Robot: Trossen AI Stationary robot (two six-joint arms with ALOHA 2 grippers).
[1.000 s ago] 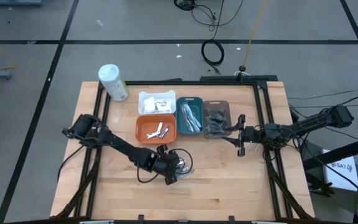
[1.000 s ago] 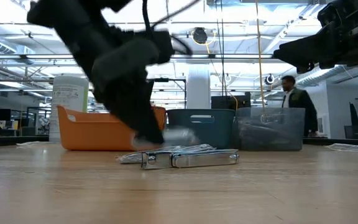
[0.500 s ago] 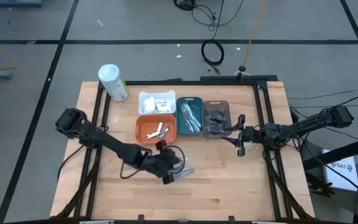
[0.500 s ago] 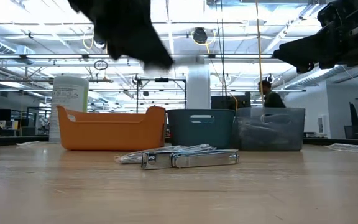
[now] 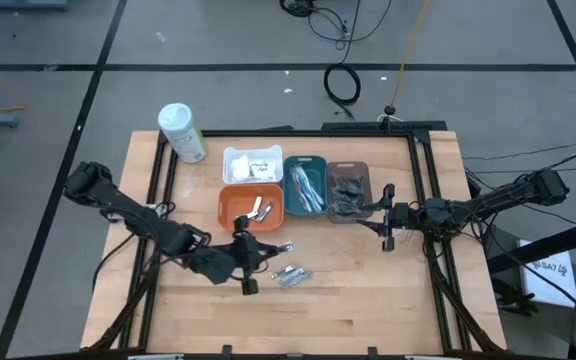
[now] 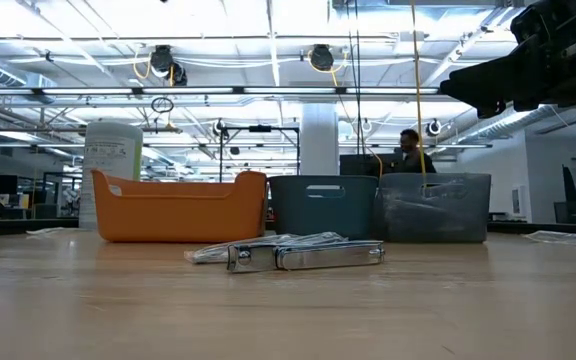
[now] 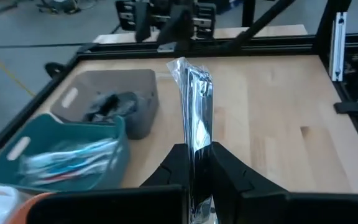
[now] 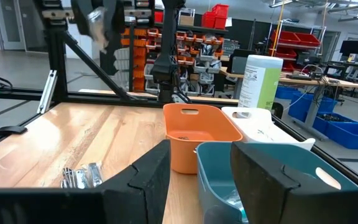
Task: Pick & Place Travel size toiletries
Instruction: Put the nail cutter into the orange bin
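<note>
My left gripper [image 5: 253, 258] hangs above the table's middle, just near of the orange tray [image 5: 250, 207], shut on a slim silvery item in clear wrap [image 7: 194, 106]. Several more silvery wrapped toiletries [image 5: 290, 275] lie flat on the wood below it, also seen in the low view as a small heap [image 6: 288, 252]. The left gripper is above the low view's top edge. My right gripper [image 5: 386, 215] waits open beside the grey tray [image 5: 348, 190], nothing between its fingers [image 8: 145, 180]. My left gripper pinches the wrapped item's lower end [image 7: 197, 177] between its two fingers [image 7: 232, 174]. The item runs on forward past the fingertips, along them, and its free end [image 7: 188, 65] with the loose wrap stands clear. It is lifted clear of the table.
Four trays stand in a cluster at the table's far middle: white [image 5: 253, 164], orange, teal [image 5: 306, 185] with toothbrushes, and grey with dark packets. A large white bottle with a green label [image 5: 181, 132] stands at the far left. Bare wood stretches toward the near edge.
My left gripper has risen almost straight up from the heap of silvery items, out of the low view's top, rolling as it went. It stays shut and has carried one wrapped item up with it; the rest of the heap stays on the table.
</note>
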